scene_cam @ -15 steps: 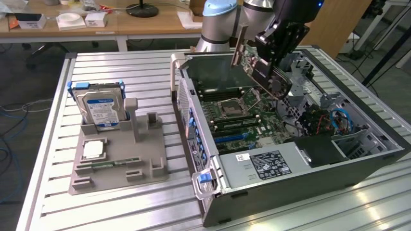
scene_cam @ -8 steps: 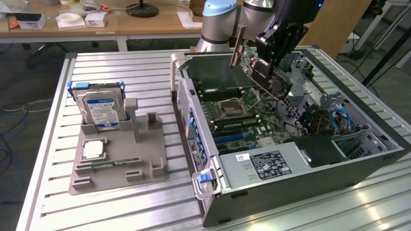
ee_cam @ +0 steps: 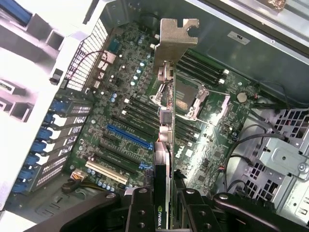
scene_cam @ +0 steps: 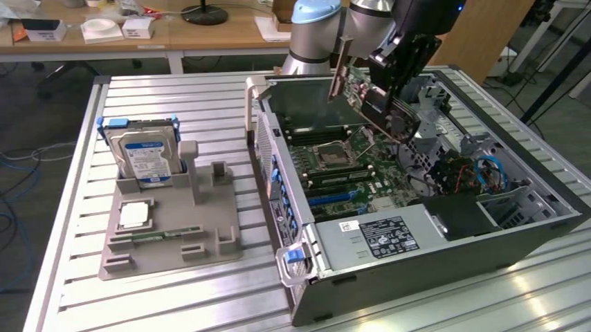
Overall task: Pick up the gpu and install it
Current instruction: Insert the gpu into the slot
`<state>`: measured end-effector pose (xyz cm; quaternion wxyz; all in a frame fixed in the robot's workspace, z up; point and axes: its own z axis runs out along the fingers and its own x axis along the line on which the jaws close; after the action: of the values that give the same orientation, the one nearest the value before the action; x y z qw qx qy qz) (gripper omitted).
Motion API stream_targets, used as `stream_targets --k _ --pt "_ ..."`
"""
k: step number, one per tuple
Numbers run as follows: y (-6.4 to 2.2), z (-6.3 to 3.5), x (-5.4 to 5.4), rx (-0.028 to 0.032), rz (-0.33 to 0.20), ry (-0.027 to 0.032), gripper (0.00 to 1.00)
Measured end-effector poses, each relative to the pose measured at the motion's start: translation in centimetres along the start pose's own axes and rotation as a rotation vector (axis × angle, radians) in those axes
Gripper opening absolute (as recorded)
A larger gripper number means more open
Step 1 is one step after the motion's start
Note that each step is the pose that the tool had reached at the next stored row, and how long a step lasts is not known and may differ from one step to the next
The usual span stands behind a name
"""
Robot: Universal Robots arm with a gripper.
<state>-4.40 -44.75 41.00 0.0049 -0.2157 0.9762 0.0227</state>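
Between the fingers [ee_cam: 141, 212], the gpu [ee_cam: 166, 121] sits clamped edge-on above the motherboard [ee_cam: 120, 111].

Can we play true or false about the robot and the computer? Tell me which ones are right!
1. The gripper is holding the gpu. True.
2. The gpu is already plugged into the motherboard. False: it is held in the air above the motherboard, not in a slot.
3. The hard drive lies inside the computer case. False: it stands in the grey holder on the table, outside the case.
4. The computer case is open, so its motherboard shows. True.
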Motion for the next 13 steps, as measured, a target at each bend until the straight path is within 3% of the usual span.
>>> stream_targets --k 13 --pt "-0.01 0.16 0.0 -0.0011 -0.059 0.0024 0.26"
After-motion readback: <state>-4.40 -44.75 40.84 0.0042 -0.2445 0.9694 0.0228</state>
